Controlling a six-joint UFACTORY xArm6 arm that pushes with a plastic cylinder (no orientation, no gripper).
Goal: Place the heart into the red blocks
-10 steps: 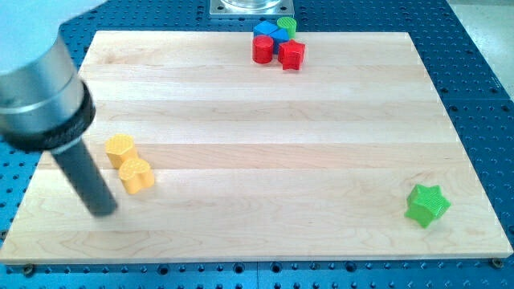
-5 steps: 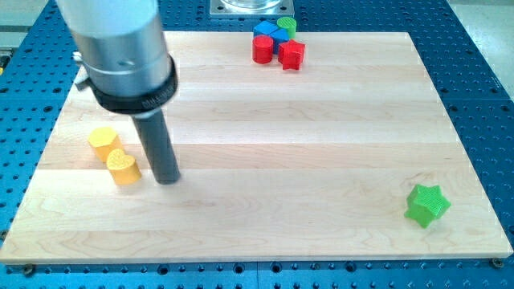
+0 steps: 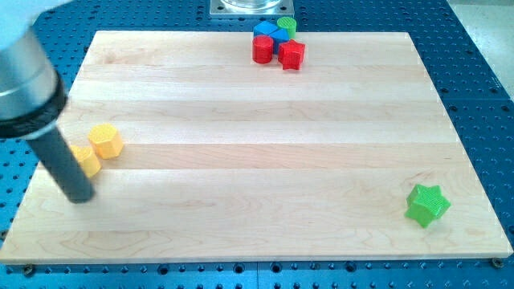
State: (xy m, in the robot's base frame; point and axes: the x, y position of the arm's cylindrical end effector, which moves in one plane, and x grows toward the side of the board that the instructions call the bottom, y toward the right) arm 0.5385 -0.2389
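Observation:
A yellow heart block [image 3: 87, 160] lies near the board's left edge, partly hidden behind my rod. A yellow hexagon block [image 3: 105, 141] sits just up and right of it, touching it. My tip [image 3: 80, 197] rests on the board just below and left of the heart. Two red blocks, a cylinder [image 3: 263, 50] and a star-like block [image 3: 291, 54], stand at the view's top centre.
Two blue blocks [image 3: 270, 30] and a small green block [image 3: 287, 25] crowd behind the red blocks at the board's top edge. A green star [image 3: 426, 204] sits at the lower right. The wooden board [image 3: 257, 160] lies on a blue perforated table.
My rod swung from the heart's left to its right, then back to the left. The two yellow blocks were pushed leftward, and the heart now lies lower left of the hexagon.

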